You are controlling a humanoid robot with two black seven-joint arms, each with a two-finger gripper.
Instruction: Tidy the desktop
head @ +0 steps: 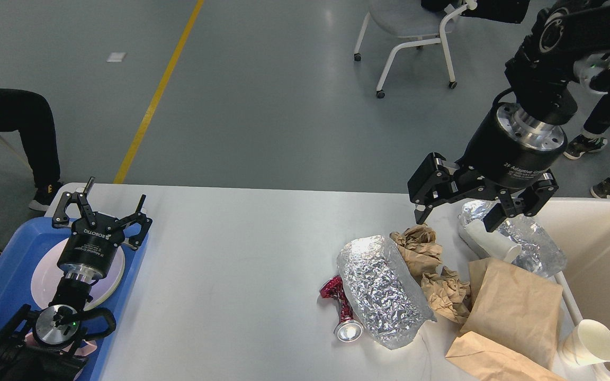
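The white desktop (231, 248) carries a litter pile at its right: a crushed red can (341, 309), a silver foil bag (382, 291), crumpled brown paper (432, 264), flat brown paper bags (511, 312), a second foil bag (527, 238) with a white cup (487, 241) lying on it, and an upright paper cup (593, 344). My right gripper (456, 217) hangs open, fingers pointing down, above the crumpled paper and the lying cup, holding nothing. My left gripper (102, 203) is open and empty over the blue tray.
A blue tray (8, 270) with a white plate (45, 275) sits at the desktop's left end. A beige bin (601, 254) stands at the right edge. Beyond the table are a wheeled chair (411, 32) and people's legs on the grey floor.
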